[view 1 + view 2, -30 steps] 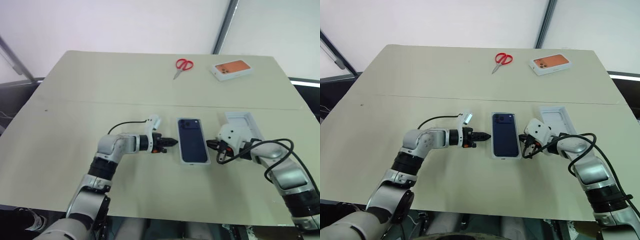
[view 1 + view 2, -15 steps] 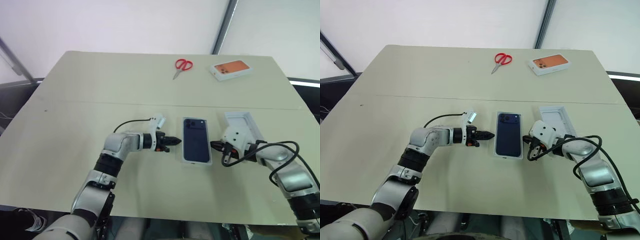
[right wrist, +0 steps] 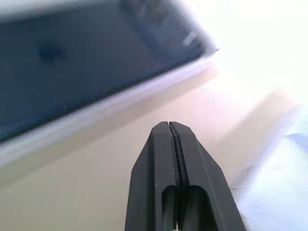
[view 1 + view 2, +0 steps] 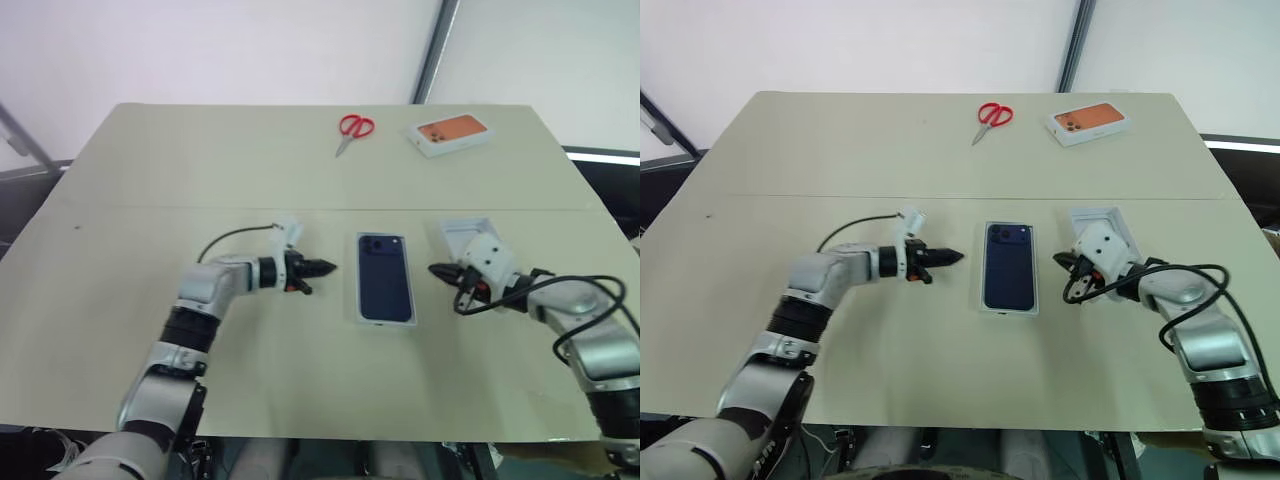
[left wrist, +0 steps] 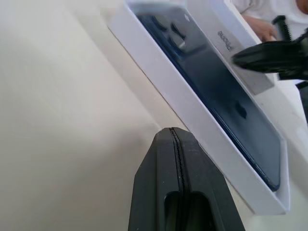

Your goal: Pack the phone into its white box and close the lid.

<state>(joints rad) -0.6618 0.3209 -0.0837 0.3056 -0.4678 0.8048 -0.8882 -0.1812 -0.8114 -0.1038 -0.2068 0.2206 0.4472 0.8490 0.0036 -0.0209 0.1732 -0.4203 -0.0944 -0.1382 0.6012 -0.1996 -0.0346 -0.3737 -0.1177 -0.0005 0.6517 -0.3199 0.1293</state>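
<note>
The beige surface [image 4: 200,160] carries everything. At its middle lies the open white box with the lid [image 4: 385,279] off, dark blue phone in it back up. The left gripper [image 4: 325,267] — jaws pressed together — points at it from its 9 o'clock, just apart. The right gripper [image 4: 436,270], jaws together too, sits at its 3 o'clock, clear of it, over the white lid, hollow side up.

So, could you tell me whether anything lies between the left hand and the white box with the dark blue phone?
Nothing visible does. Only bare table separates the left hand from the white box on its near side, and the same holds for the right hand on the other side. Both hands are shut.
</note>
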